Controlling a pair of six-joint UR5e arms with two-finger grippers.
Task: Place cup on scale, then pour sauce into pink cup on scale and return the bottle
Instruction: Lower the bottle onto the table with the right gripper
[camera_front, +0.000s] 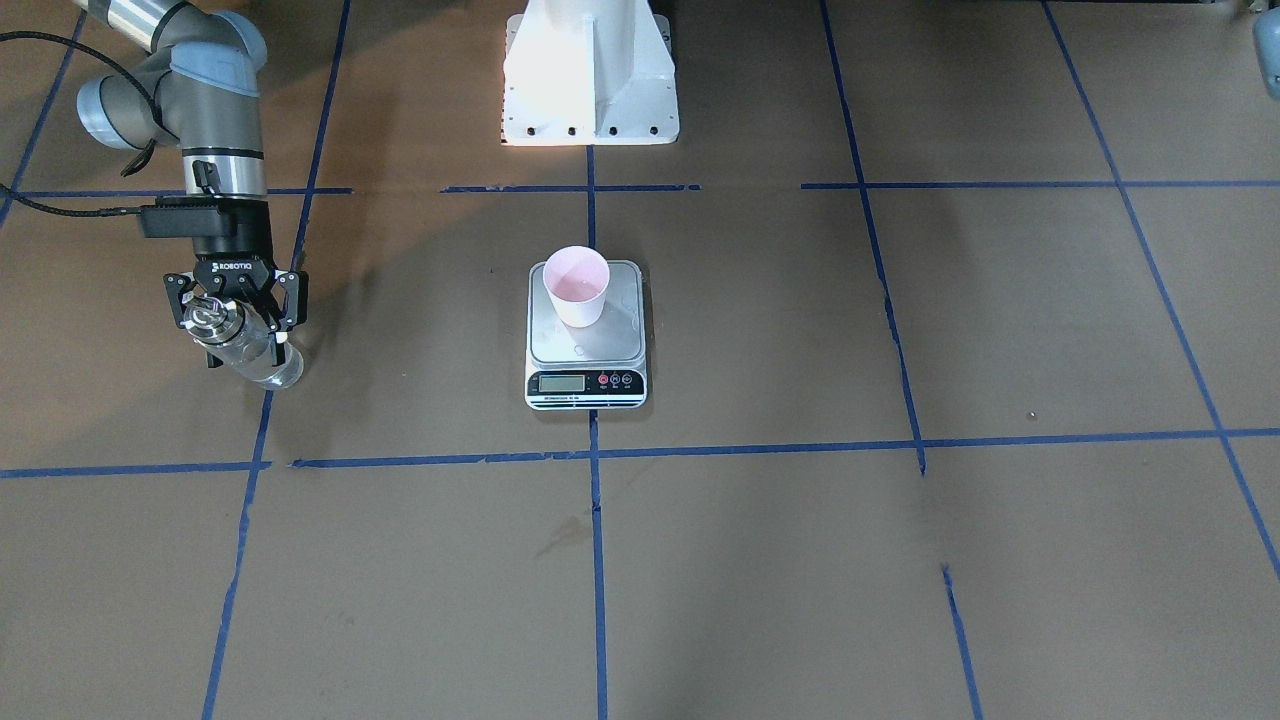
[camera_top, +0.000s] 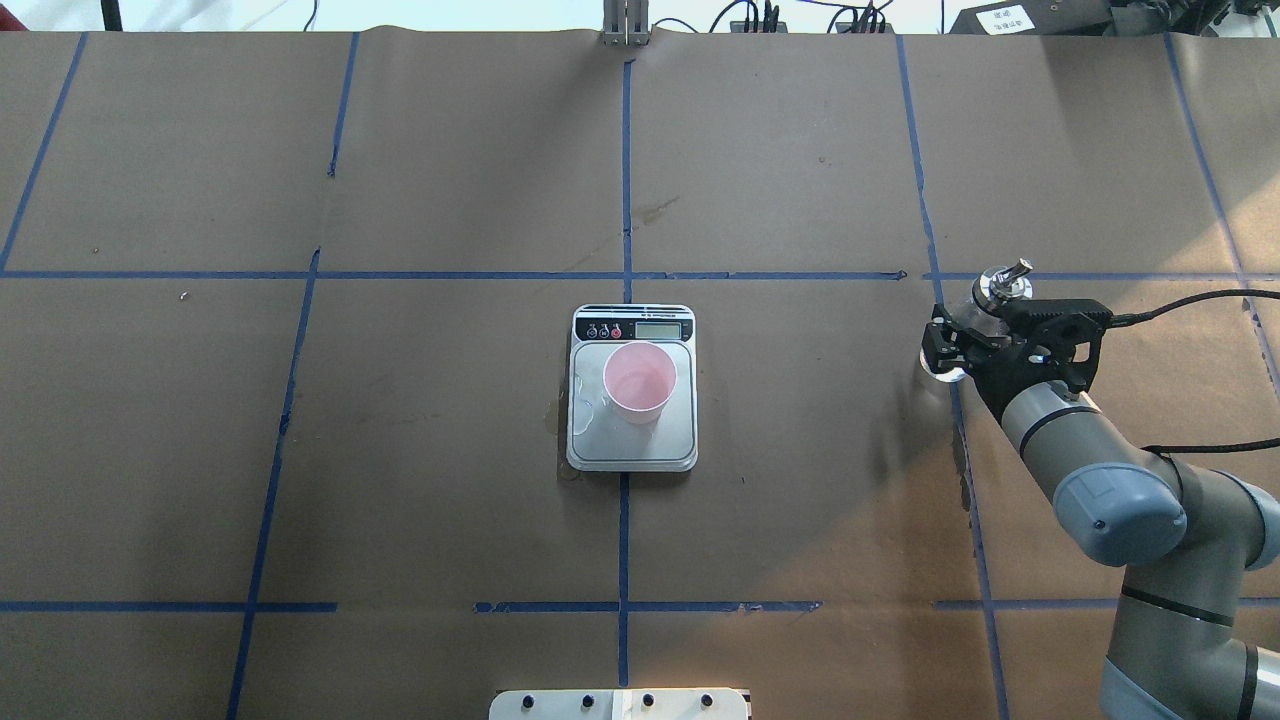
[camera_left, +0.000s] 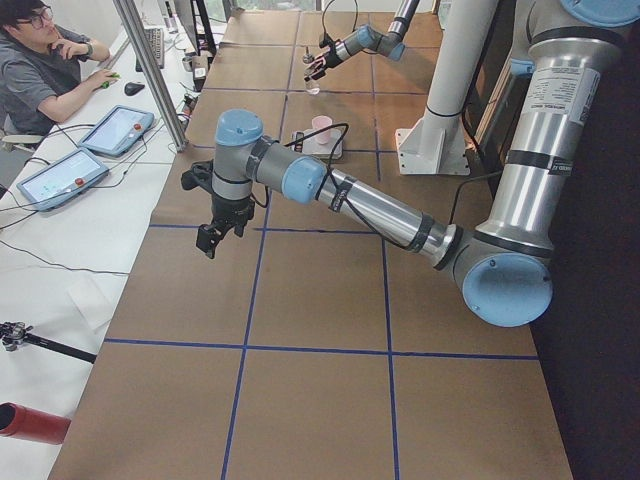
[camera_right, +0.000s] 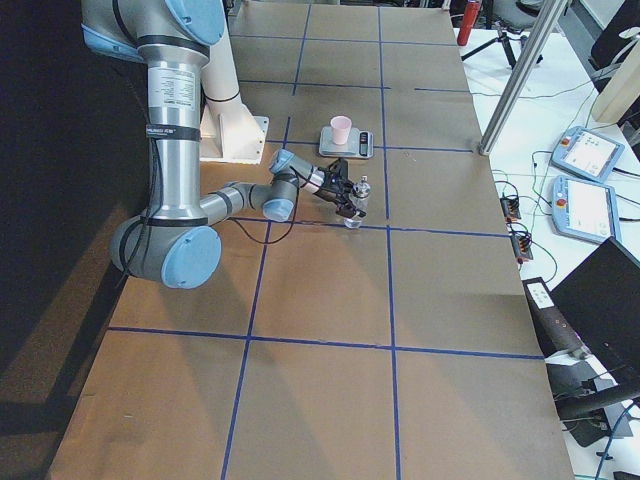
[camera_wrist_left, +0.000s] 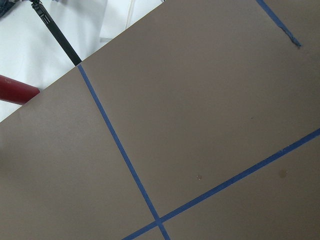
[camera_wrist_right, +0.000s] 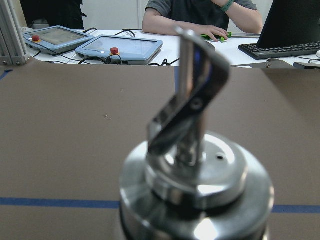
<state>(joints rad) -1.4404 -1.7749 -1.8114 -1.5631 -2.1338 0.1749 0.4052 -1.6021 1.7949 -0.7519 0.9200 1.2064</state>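
The pale pink cup (camera_front: 577, 285) stands upright on the scale's (camera_front: 586, 345) silver platform, near the table's middle; both also show in the overhead view, cup (camera_top: 640, 380) and scale (camera_top: 592, 442). My right gripper (camera_front: 243, 335) is shut on the clear glass bottle (camera_front: 250, 350), which is held tilted above the table, far to the robot's right of the scale. Clear sauce shows in the bottle's lower part. The bottle's silver collar and spout (camera_wrist_right: 192, 165) fill the right wrist view. My left gripper (camera_left: 212, 238) hangs over the table's left end; it is open.
The robot's white base (camera_front: 590, 75) stands behind the scale. Blue tape lines (camera_top: 625, 200) cross the brown paper table. An operator (camera_left: 45, 70) sits at a side desk with tablets (camera_left: 118, 128). A small wet spot lies on the scale's platform (camera_top: 585, 405).
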